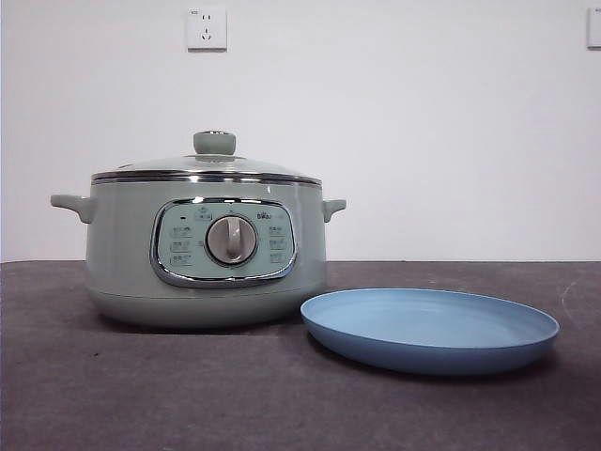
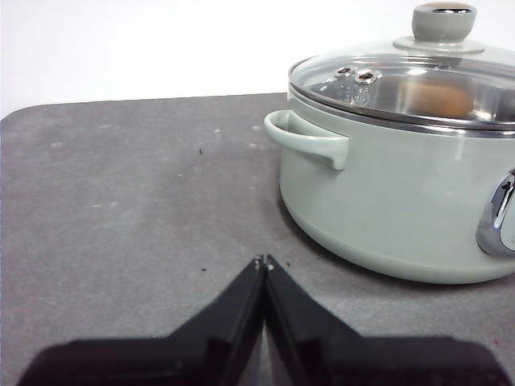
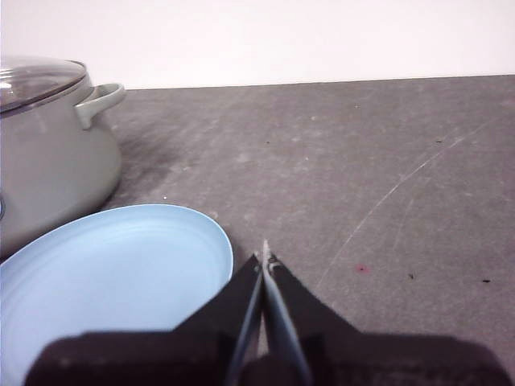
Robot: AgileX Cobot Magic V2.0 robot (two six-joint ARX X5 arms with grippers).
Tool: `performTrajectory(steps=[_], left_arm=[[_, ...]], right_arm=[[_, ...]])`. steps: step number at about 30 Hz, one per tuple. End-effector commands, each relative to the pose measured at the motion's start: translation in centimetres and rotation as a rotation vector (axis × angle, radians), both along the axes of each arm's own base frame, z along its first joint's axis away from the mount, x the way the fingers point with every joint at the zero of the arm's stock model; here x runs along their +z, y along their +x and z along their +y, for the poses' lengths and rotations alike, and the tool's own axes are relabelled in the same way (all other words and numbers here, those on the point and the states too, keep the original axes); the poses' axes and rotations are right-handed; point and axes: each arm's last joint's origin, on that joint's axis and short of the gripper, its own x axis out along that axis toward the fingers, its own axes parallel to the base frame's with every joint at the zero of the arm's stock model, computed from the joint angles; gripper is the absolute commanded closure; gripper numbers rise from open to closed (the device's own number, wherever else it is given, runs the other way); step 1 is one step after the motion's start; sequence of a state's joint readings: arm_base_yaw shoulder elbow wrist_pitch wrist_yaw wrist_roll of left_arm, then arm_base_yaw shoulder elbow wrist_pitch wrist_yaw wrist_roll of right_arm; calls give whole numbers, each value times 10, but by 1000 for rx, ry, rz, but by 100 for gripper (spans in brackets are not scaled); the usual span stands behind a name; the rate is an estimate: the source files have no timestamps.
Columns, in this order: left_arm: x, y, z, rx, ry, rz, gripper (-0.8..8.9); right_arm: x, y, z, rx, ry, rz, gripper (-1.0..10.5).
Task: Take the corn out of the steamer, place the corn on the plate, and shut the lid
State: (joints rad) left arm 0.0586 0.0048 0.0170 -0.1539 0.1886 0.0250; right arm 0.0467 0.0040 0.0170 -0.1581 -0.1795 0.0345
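Front view: the steamer [image 1: 207,249] is seen standing on the dark table [image 1: 113,395], with the plate [image 1: 430,329] just beside it at its base; no arm is shown in this view.
Progress: nothing of the task is judged to be done yet; the lid is on, the corn is inside, the plate is bare.
Left to do: the lid is to be lifted off, the corn taken out and laid on the plate, and the lid set back on the steamer.
Lid: the lid [image 1: 208,166] is seated squarely on the steamer's chrome rim, its pale green knob [image 1: 214,142] upright at the centre.
Steamer contents: through the glass in the left wrist view a blurred orange-yellow shape, taken to be the corn [image 2: 434,98], is made out inside the steamer [image 2: 402,201]; how it lies cannot be told through the glass.
Plate contents: nothing is seen in the plate [image 3: 105,281]; its blue surface is bare in the front and right wrist views.
Left gripper: the left gripper [image 2: 265,263] is held low over the table, apart from the steamer's side handle [image 2: 310,138]; its jaws are pressed together and nothing is gripped.
Right gripper: the right gripper [image 3: 265,257] is placed just beside the plate's rim; its jaws are closed tip to tip and nothing is held.
Next step, as judged: the lid's knob is the likely first grasp, for which jaws would have to be opened.
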Motion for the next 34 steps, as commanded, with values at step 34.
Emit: performTrajectory(steps=[34], left_arm=[[126,-27,-10,-287,-353,-5,820]], right_arm=[[126,8,10,332,239,102,957]])
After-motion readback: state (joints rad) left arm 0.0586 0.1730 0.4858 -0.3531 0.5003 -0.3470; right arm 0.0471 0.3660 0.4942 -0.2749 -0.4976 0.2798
